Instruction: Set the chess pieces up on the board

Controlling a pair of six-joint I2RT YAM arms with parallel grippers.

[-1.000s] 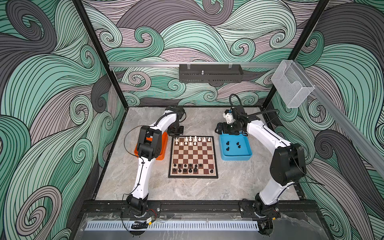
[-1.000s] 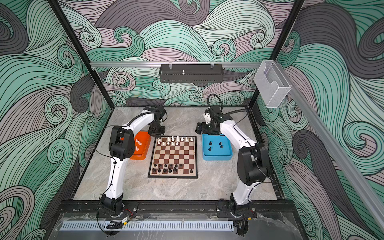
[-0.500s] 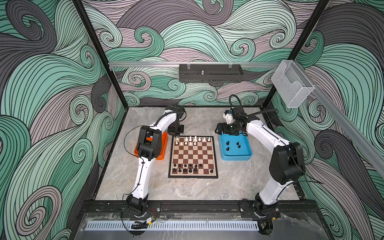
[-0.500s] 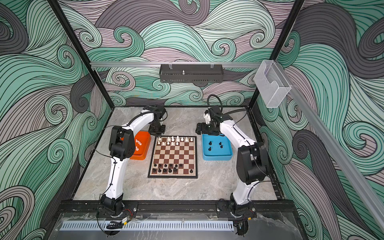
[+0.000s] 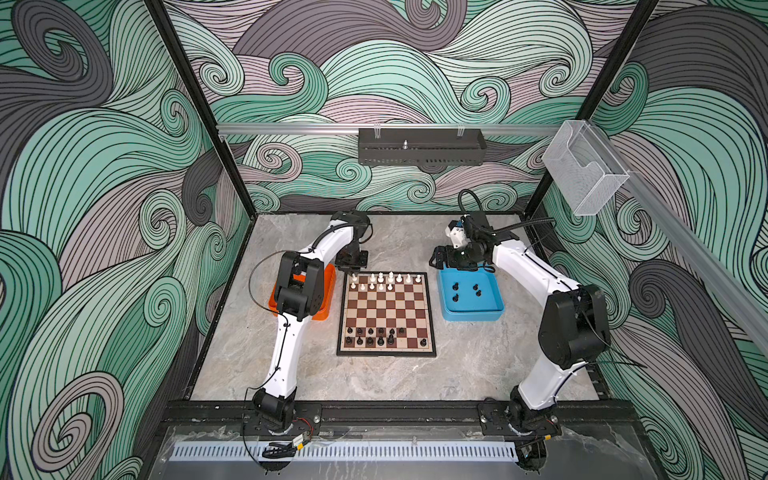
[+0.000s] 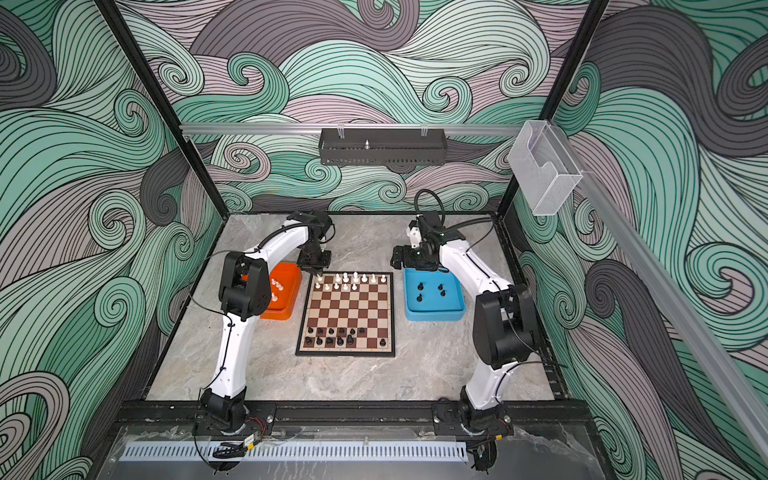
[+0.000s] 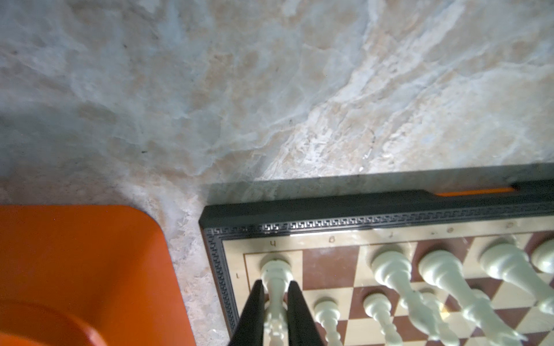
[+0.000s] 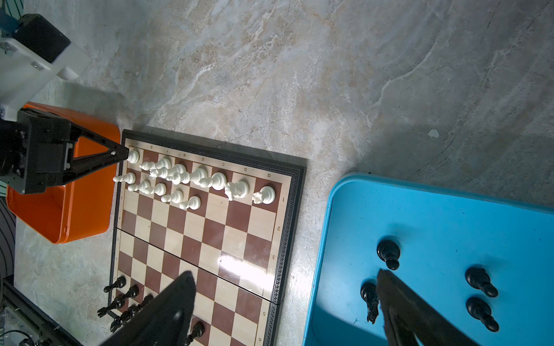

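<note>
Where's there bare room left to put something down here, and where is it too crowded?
Free: the middle rows of the board, between the white pieces at its far edge and the black pieces at its near edge; also the table in front of it. Crowded: the far left corner, where the left pincer grips a white piece next to the orange tray.
</note>
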